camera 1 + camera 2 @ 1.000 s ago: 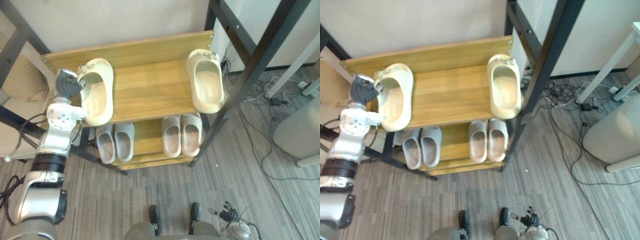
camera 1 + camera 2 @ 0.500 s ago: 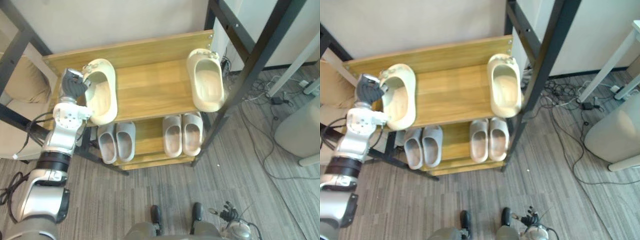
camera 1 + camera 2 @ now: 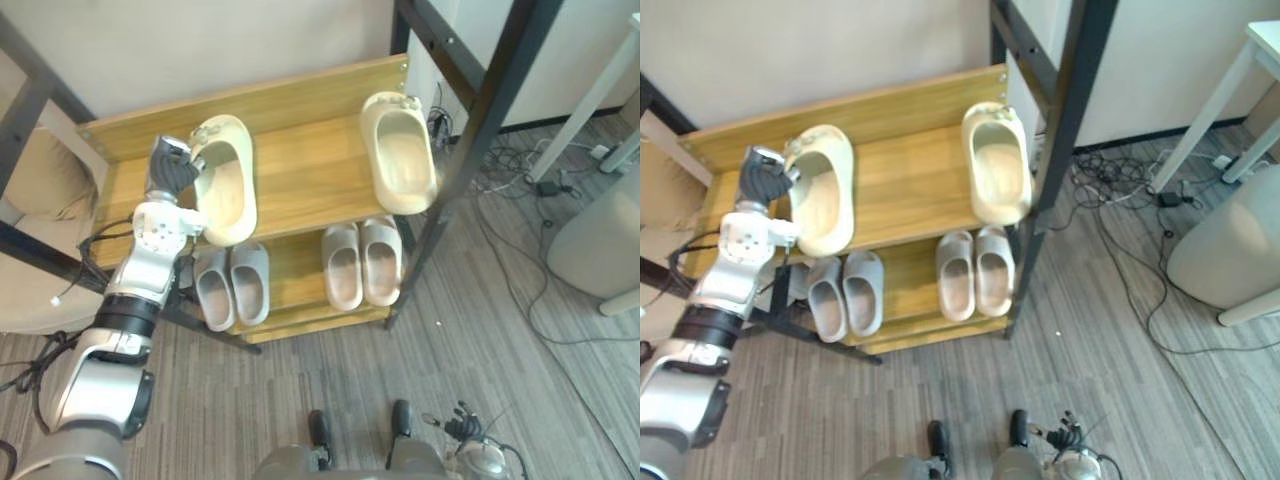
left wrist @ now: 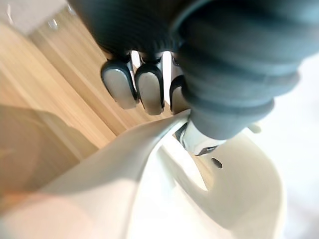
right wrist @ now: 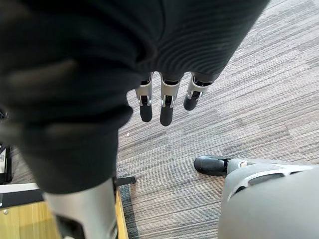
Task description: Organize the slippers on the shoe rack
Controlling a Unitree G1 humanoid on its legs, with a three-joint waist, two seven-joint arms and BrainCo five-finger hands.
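A cream slipper (image 3: 226,183) lies toe-forward on the left part of the wooden shoe rack's top shelf (image 3: 305,165). My left hand (image 3: 171,166) is at its outer side, shut on its rim; in the left wrist view the fingers (image 4: 143,88) curl outside the slipper's wall (image 4: 149,149) and the thumb reaches inside. The matching cream slipper (image 3: 398,153) lies at the shelf's right end. My right hand (image 5: 167,102) hangs low over the carpet with straight fingers, holding nothing.
Two pairs of grey slippers (image 3: 233,286) (image 3: 362,264) stand on the lower shelf. Black metal posts (image 3: 470,130) cross in front of the rack's right end. Cables (image 3: 520,170) and a grey rounded bin (image 3: 600,240) are on the floor at the right.
My left hand has slid the cream slipper to the right along the top shelf, away from its left end. The camera has shifted a little.
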